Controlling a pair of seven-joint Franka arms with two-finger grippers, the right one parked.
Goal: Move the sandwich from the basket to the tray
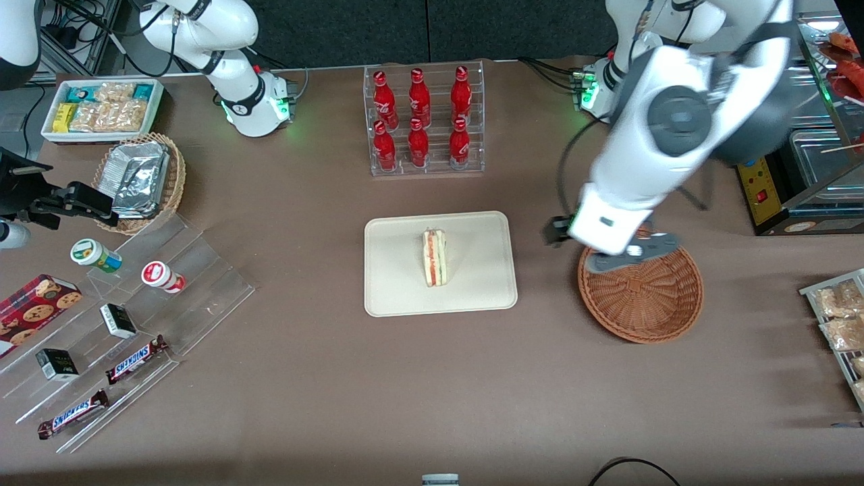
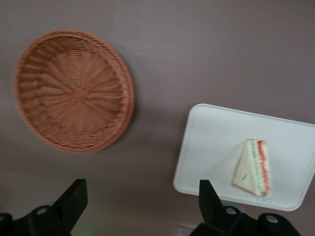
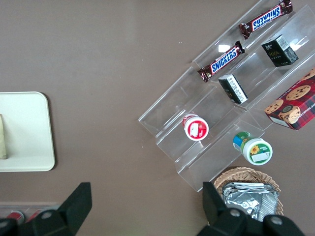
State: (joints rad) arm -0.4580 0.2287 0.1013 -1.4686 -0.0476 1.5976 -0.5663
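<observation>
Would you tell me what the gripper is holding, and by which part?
Nothing: the gripper is open and empty above the basket; the sandwich lies on the tray.

Brown table [image 1: 324,378], dark wall panel [image 1: 432,30], clear stepped display shelf [image 1: 182,297]

The gripper [image 2: 140,206] hung open above the basket [image 1: 641,297]; bare desk [image 1: 547,270] lay between basket and tray [image 1: 472,236], where only the sandwich [image 1: 434,257] stood.

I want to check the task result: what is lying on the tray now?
Only the sandwich lies on the tray. The basket holds nothing. The open claw hangs above the basket, holding nothing.
</observation>
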